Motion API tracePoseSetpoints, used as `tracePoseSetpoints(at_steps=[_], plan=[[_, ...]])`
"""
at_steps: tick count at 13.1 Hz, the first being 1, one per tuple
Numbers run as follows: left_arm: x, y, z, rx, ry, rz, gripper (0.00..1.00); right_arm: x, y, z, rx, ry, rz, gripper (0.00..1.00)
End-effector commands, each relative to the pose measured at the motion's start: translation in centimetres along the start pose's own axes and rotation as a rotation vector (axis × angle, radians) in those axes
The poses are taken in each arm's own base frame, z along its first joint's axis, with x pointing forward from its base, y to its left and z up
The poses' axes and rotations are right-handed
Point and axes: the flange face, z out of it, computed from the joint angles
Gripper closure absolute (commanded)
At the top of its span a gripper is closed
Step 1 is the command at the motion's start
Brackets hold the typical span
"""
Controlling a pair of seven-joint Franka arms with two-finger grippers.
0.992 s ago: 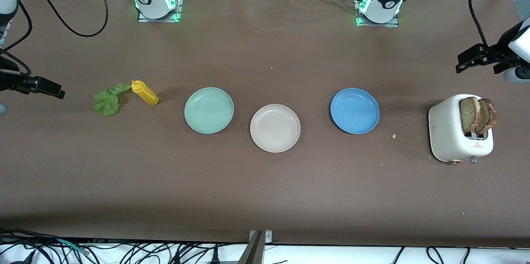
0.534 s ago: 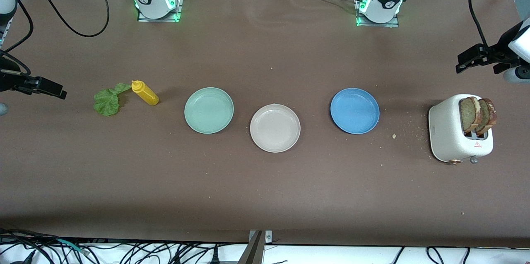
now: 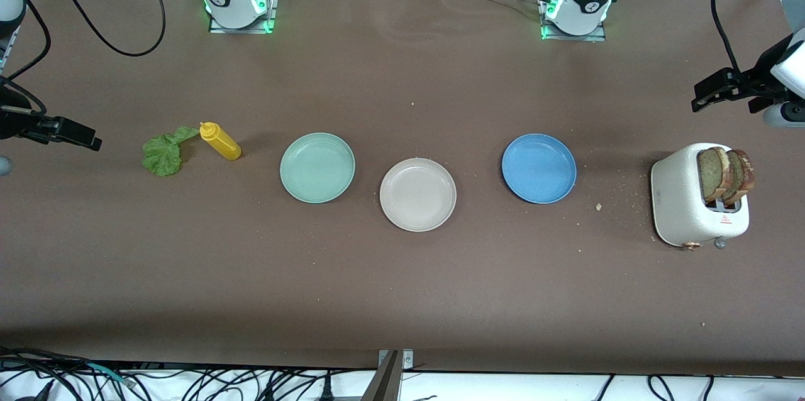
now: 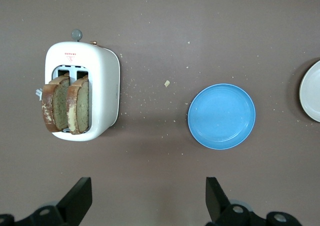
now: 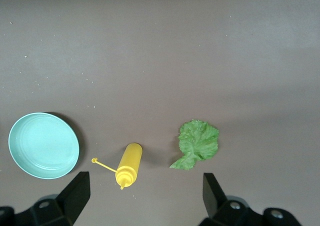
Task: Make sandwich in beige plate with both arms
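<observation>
We find the right gripper held high over the right arm's end of the table, fingers spread apart and carrying nothing. The lettuce leaf lies flat on the table near that end, so the right arm looks the natural one to fetch it. The yellow squeeze bottle lies on its side just beside the leaf, a possible obstruction to a clean pick. Next toward the middle sits the mint-green plate, empty. The beige plate sits at the table's middle, slightly nearer the front camera than the other plates and empty; we judge that nothing of the sandwich has yet been laid in it, and that both arms can reach it there. The blue plate follows, also empty, with crumbs scattered toward the toaster. Two toast slices stand upright in the toaster's slots, their tops exposed for a pinch from above. The left gripper hangs over the left arm's end of the table close to the toaster, fingers apart and empty.
</observation>
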Motion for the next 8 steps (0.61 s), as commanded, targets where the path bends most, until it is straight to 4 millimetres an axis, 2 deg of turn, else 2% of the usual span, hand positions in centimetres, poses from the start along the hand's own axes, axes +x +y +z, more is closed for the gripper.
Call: tracePoseSetpoints(at_steps=[1,8], plan=[[0.1,-0.24,-0.14,-0.006,0.011,-0.002,0.0,-0.04,0.18,-0.41,0.017,0.008,0.004,0.0],[0.3,-0.44,0.07,0.005,0.015,-0.002,0.0,-0.06,0.26,-0.26,0.018,0.004,0.006,0.0]])
